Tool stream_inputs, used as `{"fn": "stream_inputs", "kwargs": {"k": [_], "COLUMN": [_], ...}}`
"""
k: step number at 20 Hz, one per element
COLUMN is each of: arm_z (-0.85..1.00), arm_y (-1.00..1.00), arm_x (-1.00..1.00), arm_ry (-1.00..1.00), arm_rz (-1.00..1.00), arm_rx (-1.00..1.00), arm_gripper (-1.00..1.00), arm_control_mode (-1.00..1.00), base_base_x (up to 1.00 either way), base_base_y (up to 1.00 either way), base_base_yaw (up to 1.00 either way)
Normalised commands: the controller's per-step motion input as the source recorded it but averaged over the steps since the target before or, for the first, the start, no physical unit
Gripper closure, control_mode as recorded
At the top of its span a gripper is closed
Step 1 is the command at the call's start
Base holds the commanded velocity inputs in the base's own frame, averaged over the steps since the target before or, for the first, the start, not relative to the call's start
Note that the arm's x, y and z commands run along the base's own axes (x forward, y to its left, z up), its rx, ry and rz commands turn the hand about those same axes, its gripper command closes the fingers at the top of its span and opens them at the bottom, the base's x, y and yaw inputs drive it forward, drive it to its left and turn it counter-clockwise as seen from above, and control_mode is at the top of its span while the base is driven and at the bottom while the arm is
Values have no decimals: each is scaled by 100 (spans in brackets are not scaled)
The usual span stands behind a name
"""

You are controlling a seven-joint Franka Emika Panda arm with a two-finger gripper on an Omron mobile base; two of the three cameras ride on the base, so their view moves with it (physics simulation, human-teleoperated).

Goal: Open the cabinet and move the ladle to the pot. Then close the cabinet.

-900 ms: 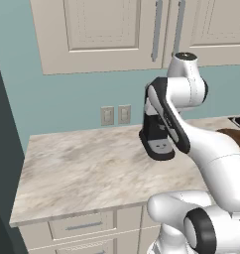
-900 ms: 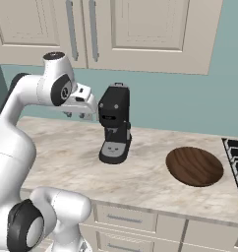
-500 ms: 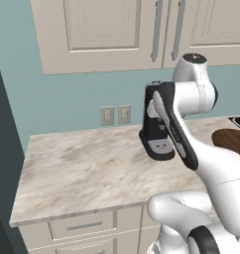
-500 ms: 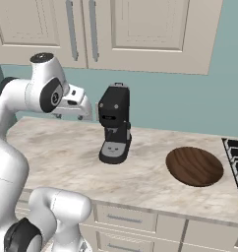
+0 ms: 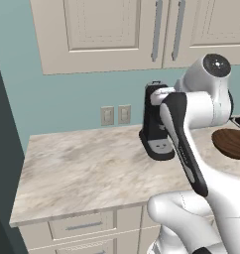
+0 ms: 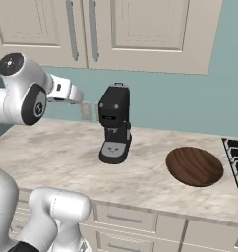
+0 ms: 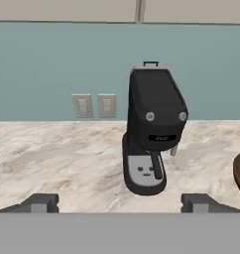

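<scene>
The cabinet (image 5: pixel 112 30) hangs on the wall above the counter with both doors shut; its two grey bar handles (image 5: pixel 156 30) stand side by side at the seam. The cabinet (image 6: pixel 140 29) also runs across the top of the right base view, and its lower edge (image 7: pixel 67 10) shows in the hand view. My gripper (image 7: pixel 121 203) is open, its fingertips (image 7: pixel 40 202) far apart with nothing between them, held below the cabinet and facing the wall. The ladle and the pot are out of view.
A black coffee machine (image 6: pixel 114 123) stands on the marble counter (image 6: pixel 52 152) straight ahead of the hand. A round dark wooden board (image 6: pixel 193 166) lies to its right, beside the stove edge (image 6: pixel 236 157). Two wall outlets (image 7: pixel 94 105) sit left of the machine.
The arm has drawn back from the wall toward the base, its elbow coming back and the hand pulling away from the coffee machine. The cabinet doors stay shut.
</scene>
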Motion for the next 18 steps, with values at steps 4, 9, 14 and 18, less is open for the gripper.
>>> {"fn": "stream_inputs", "kwargs": {"k": [4, 9, 14, 18], "arm_z": [62, 49, 32, 23], "arm_y": [1, 6, 5, 6], "arm_x": [0, 1, 4, 16], "arm_ry": [-33, -29, -17, -14], "arm_rz": [-4, 0, 0, 0], "arm_rx": [0, 0, 0, 0], "arm_gripper": [-100, -100, -100, -100], "arm_control_mode": [-100, -100, -100, -100], "base_base_x": [0, 0, 0, 0], "base_base_y": [0, 0, 0, 0], "base_base_yaw": [0, 0, 0, 0]}}
